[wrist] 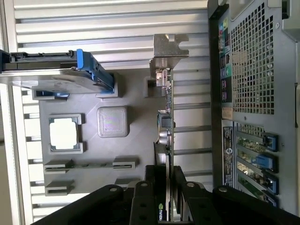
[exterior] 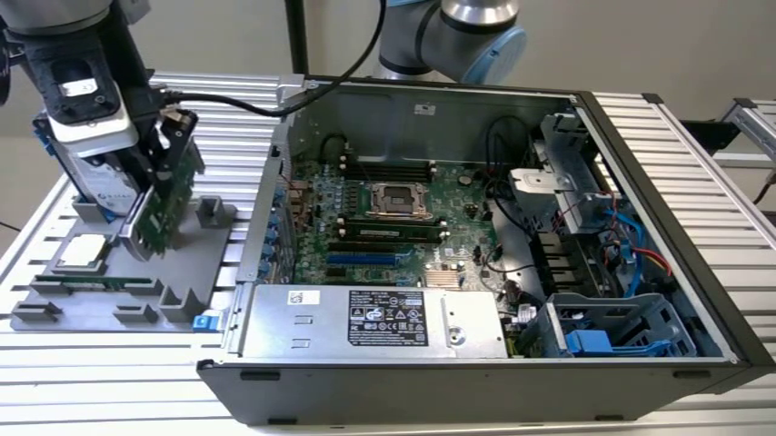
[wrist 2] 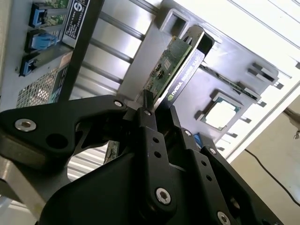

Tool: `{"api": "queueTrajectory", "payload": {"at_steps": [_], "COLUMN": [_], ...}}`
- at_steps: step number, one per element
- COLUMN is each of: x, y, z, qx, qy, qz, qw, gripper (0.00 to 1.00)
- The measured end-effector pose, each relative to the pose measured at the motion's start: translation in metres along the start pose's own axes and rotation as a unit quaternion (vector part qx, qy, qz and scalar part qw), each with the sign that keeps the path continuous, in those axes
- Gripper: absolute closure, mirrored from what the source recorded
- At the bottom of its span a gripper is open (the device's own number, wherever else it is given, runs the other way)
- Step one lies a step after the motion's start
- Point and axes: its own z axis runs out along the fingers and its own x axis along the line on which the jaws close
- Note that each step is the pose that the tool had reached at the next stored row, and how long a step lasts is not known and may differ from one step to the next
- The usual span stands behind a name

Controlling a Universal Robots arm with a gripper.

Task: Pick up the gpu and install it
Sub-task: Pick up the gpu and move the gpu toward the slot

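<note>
- One thing sits in the gripper (exterior: 164, 150): the gpu (exterior: 166, 204). The fingers are closed narrowly on its thin edges, green board on one side and black shroud on the other, as both wrist views show.
- Your card is outside the computer case (exterior: 461, 400), off its wall on the exterior view's left, over the grey parts tray (exterior: 182, 291) on the desk.
- Its long axis runs crosswise to the gripper (wrist: 167, 176), roughly level. The silver bracket (wrist: 168, 49) is at the back end, up beside the gripper.
- In the exterior view the card is held by its long edge, with its length running from front to back over the tray.
- The bracket end is clear of the tray's holder.
- The blue expansion slot (exterior: 363, 257) lies flat on the case floor, well apart from the card and across the case wall from it. Judged from that, the card's axis does not match how the slot lies.
- The arm's base (exterior: 455, 32) stands behind the case. The wrist reaches out past the case on the tray side and points the gripper (wrist 2: 157, 110) downward.
- Beside the card, farther from the case, the silver hard drive (wrist: 56, 77) with blue rails stands in the tray, untouched.
</note>
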Motion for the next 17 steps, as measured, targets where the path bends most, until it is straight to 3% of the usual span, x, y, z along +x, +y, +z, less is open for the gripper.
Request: {"api": "queueTrajectory", "payload": {"at_steps": [17], "x": [-0.0005], "y": [0.0004], "z": [-0.0229], "qx": [0.0000], "qy": [0.0001], "qz": [0.000], "qw": [1.0000], "gripper": [1.00]}}
